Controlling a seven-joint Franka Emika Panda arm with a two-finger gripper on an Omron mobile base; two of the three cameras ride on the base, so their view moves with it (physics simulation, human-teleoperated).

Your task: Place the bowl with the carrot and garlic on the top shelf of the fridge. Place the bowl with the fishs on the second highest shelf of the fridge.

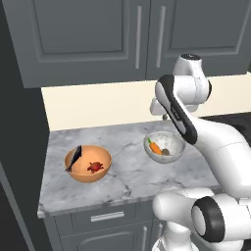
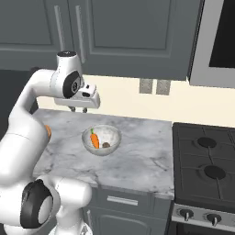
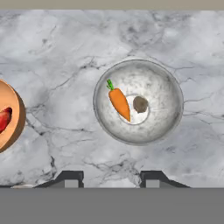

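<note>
The pale marbled bowl (image 1: 177,146) (image 2: 113,137) (image 3: 162,85) stands on the marble counter (image 1: 125,171) and holds the carrot (image 1: 155,147) (image 2: 94,139) (image 3: 119,102) and the garlic (image 1: 165,152) (image 2: 106,145) (image 3: 140,104). My gripper (image 2: 78,109) (image 3: 111,180) hovers high above this bowl's front-left edge, pointing down, open, with nothing between its fingers. To the left sits the orange bowl (image 1: 88,177) (image 3: 13,131) with a dark fish (image 1: 74,158) leaning on its rim and a red fish (image 1: 95,167) (image 3: 3,118) inside. The fridge's shelves are out of view.
Grey wall cabinets (image 1: 98,34) hang above the counter. A black stove (image 2: 206,160) adjoins the counter on the right, with a microwave (image 2: 220,36) above it and outlets (image 2: 153,86) on the cream wall. A tall dark panel (image 1: 19,147) borders the counter's left end.
</note>
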